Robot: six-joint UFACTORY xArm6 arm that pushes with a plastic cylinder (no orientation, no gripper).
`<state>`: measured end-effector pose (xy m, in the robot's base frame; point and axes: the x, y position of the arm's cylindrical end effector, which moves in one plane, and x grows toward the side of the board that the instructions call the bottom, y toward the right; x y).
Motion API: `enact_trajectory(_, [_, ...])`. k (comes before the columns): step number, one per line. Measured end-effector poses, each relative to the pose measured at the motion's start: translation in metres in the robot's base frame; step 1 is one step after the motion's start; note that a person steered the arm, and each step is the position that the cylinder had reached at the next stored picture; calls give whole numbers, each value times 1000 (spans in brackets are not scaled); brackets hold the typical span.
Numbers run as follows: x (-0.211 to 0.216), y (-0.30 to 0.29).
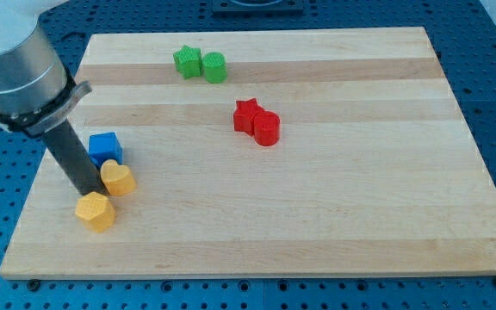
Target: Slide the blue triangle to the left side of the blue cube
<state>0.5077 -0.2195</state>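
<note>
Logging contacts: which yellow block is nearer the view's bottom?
The yellow block below-left of my tip; the other yellow block sits higher, under the blue cube.

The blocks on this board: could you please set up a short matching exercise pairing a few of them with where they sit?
Column one:
1. blue cube
2. green pair
3. red pair
4. my tip

Column two:
A. near the board's middle
B. by the view's top edge
C. between two yellow blocks
D. just above the upper yellow block

Pairs: 1-D, 2-B, 3-A, 4-C
</note>
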Motion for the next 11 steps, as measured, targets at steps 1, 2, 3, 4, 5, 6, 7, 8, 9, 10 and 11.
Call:
enact_trajectory(1, [-23, -30])
enact_trajectory(2, [-21, -42])
enact_trajectory(3, [5, -42])
enact_trajectory(4, [32, -76])
enact_trajectory(5, [31, -85])
enact_trajectory(6, [18, -85])
enact_trajectory(7, [-26, -85])
enact_trajectory(8, [-50, -85])
enact_trajectory(9, [-52, -79])
enact_trajectory(10, [-52, -60])
enact_trajectory(11, [-52, -58])
